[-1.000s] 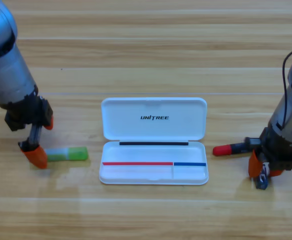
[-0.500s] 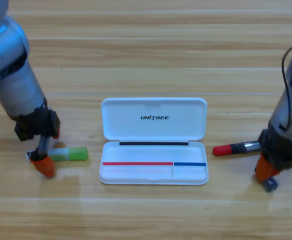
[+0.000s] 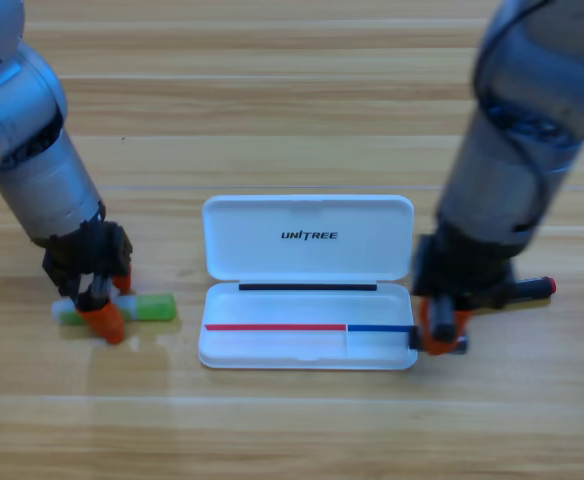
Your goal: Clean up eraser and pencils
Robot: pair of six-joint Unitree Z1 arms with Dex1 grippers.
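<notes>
The eraser (image 3: 152,307), a green block with a pale left end, lies flat on the table left of the white case (image 3: 352,258). My left gripper (image 3: 112,304) points down over its left half, one orange jaw behind it and one in front, both pressed against it. The pencils are mostly hidden under the right arm. Only a dark end with a red tip (image 3: 534,290) sticks out to the arm's right. My right gripper (image 3: 439,335) points down by the case's right edge, held well above the table. The case lies open and holds neither item.
The right arm's thick grey body leans over the table from the upper right and covers the area beside the case. The left arm comes down from the upper left.
The right arm swung from the right edge to the case's right side, covering the pencil. The left gripper shifted right onto the eraser and its jaws drew together. The eraser has not moved.
</notes>
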